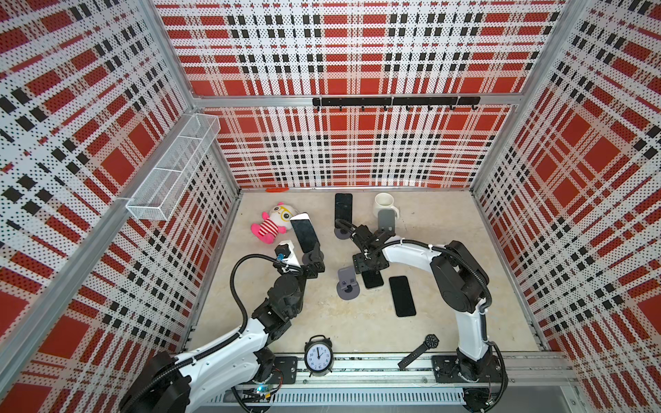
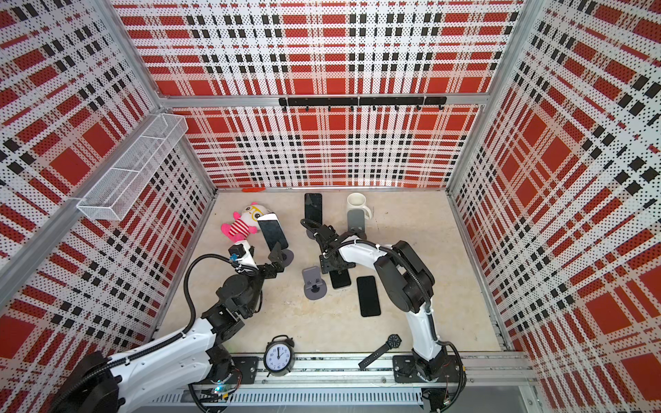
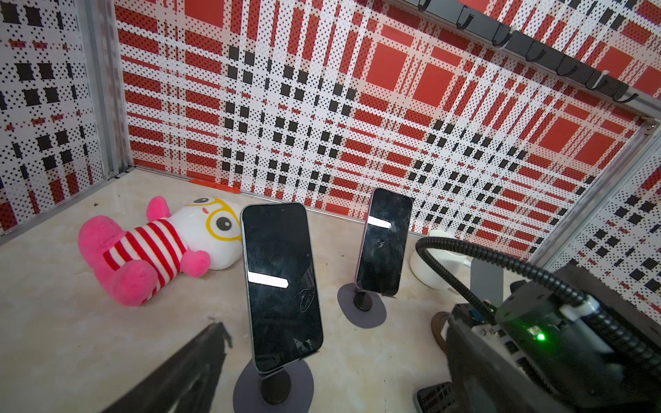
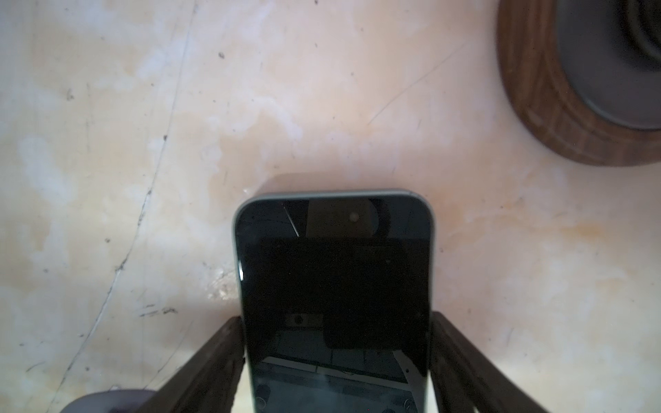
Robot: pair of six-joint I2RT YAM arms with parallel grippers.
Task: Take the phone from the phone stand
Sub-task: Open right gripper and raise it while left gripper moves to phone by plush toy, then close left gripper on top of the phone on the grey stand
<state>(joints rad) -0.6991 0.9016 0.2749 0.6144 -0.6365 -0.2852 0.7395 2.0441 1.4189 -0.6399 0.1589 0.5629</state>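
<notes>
Two jaws of the right gripper (image 4: 336,318) flank a black glass-fronted phone (image 4: 334,268) lying on the table (image 4: 107,143) beside the empty grey plastic stand (image 1: 347,286); gripping or released, I cannot tell. Part them fully, then lift straight up. The left gripper (image 1: 314,260) gapes empty by a white-edged standing phone (image 1: 304,231). Beyond, the white ceramic mug (image 1: 383,204) and white wire-mesh basket (image 1: 171,168) look empty.

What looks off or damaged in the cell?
The wristwatch lies askew at the front edge, its strap end over the rail. The nearer standing phone shows scuffs and what may be a curved scratch low on its screen. Nothing spilled.
</notes>
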